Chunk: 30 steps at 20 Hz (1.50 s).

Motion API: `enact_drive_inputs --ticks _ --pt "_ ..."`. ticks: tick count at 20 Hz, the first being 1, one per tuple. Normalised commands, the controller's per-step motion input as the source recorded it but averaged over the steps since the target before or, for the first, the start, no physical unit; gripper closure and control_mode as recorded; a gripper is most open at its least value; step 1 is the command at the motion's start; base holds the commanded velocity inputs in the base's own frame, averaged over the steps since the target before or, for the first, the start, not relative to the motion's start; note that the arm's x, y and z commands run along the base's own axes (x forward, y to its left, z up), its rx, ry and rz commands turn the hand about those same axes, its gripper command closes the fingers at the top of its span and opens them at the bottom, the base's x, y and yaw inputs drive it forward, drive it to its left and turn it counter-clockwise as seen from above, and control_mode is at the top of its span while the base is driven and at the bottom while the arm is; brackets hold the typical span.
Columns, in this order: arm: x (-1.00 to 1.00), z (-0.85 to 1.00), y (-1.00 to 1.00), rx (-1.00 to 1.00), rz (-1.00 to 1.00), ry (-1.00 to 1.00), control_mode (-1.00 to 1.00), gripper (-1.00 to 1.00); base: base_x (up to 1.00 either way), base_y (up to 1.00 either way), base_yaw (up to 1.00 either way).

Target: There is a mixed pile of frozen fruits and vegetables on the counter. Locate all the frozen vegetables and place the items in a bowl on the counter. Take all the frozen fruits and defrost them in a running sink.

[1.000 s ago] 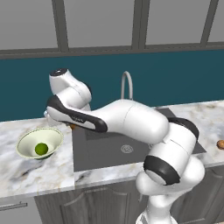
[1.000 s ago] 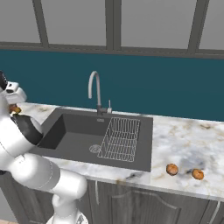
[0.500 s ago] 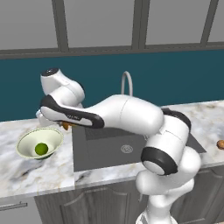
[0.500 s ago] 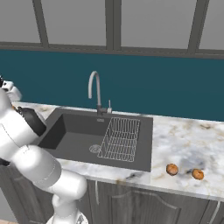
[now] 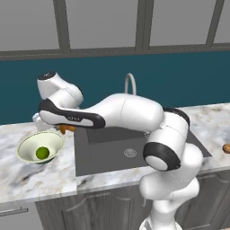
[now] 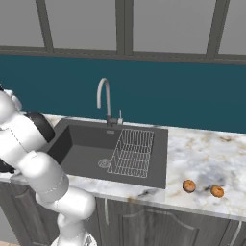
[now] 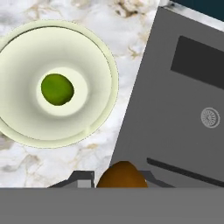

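The bowl [image 5: 28, 143] sits on the counter [image 5: 27, 177] left of the sink [image 5: 108, 155], with the bright green ball [image 5: 42, 152] inside it. My gripper [image 5: 64, 128] hangs just above the bowl's far right rim, shut on the brown-orange mushroom-shaped piece [image 5: 68, 129]. In the hand view the same piece [image 7: 121, 175] sits in the gripper [image 7: 118, 178], over the counter strip between the bowl [image 7: 110, 65] and the sink [image 7: 175, 113]; the green ball [image 7: 57, 89] lies at the bowl's centre. Two round orange fruits [image 6: 189, 185] [image 6: 217, 191] lie on the counter right of the sink.
A curved silver faucet [image 6: 103, 98] stands behind the sink, and a wire rack [image 6: 132, 151] fills its right half. The drain [image 7: 210, 117] is in the basin floor. Teal wall runs behind the counter [image 6: 206, 158]. My arm spans the sink from right to left.
The arm has swung a little further left, carrying the brown-orange piece to the bowl's rim. The bowl, green ball and orange fruits have not moved.
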Motion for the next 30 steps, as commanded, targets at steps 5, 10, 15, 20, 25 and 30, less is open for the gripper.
enact_drive_inputs --ticks 5,10,15,20,25,30 --pt "0.12 -0.12 0.17 0.02 0.00 0.00 -1.00 1.00 0.00 0.00 0.00" --pt "0.11 -0.02 0.17 0.03 0.00 0.00 -1.00 1.00 0.00 0.00 0.00" --pt "0.12 -0.02 0.19 0.02 0.00 0.00 -1.00 1.00 0.00 0.00 0.00" --pt "0.12 -0.16 0.24 0.01 0.00 0.00 -1.00 1.00 0.00 0.00 0.00" --pt "0.07 -0.15 0.25 0.00 0.00 0.00 -1.00 1.00 0.00 0.00 0.00" --pt "0.13 -0.06 0.21 0.02 0.00 0.03 -1.00 1.00 0.00 0.00 0.00"
